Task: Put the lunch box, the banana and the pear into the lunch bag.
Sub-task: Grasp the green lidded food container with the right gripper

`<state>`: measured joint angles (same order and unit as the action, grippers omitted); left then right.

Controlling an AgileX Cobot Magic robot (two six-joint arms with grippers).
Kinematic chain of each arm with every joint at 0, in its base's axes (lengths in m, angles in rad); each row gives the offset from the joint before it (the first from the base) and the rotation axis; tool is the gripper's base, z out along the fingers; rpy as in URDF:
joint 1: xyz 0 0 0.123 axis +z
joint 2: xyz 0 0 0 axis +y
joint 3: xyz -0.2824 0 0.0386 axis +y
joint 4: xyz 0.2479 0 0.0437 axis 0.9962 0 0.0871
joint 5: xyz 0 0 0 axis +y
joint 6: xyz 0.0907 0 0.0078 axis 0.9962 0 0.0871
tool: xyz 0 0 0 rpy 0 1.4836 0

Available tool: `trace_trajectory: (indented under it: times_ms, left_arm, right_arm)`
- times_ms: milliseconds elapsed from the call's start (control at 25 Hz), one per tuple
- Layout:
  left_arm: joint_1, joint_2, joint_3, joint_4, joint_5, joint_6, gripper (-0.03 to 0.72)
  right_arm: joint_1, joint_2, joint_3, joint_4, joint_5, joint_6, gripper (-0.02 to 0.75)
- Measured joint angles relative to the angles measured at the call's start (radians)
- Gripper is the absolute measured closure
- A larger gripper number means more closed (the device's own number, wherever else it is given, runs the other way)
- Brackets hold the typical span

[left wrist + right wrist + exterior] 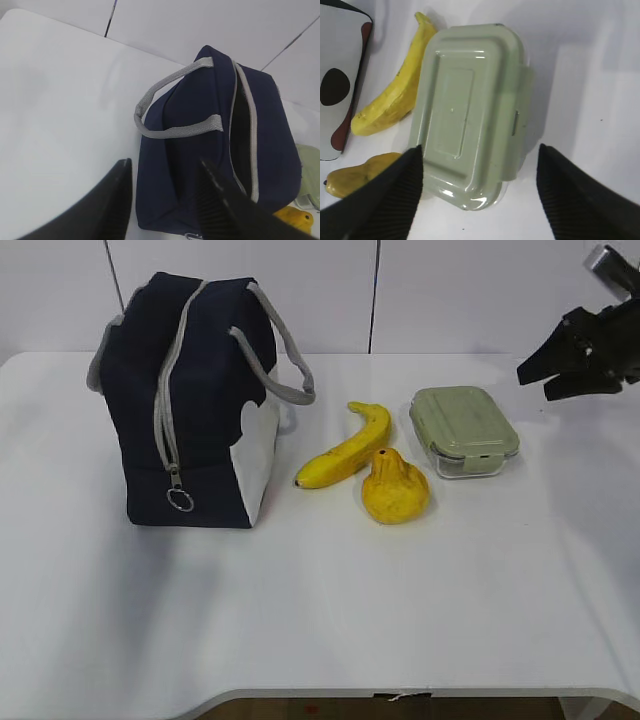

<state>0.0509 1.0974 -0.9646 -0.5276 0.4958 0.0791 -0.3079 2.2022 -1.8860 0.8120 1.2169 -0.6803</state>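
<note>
The right claw [477,200], spread wide, hangs to the right of the lunch box [470,120], jaws pointing toward it.

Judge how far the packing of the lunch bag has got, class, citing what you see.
Done: nothing is packed. The bag stands upright, its top slit only partly open. In hand: the right hand hangs open to the right of the lunch box, not touching it; the left hand hovers open by the bag, holding nothing. Left: box, banana and pear all lie on the table.
</note>
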Motion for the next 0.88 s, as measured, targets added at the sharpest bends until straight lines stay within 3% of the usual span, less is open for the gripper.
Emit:
trace_trajectory:
  times_ms: [80,200,880]
  left_arm:
    - [0.0,0.002,0.0,-0.007,0.001,0.0,0.367]
    - [0.0,0.004,0.0,-0.009,0.001,0.0,0.367]
    - [0.0,0.004,0.0,-0.009,0.004,0.0,0.367]
  right_arm:
    - [0.0,0.012,0.0,0.0,0.0,-0.005,0.135]
    - [0.0,0.017,0.0,0.0,0.0,-0.016,0.09]
    - [0.0,0.193,-0.174,0.093,-0.004,-0.027,0.088]
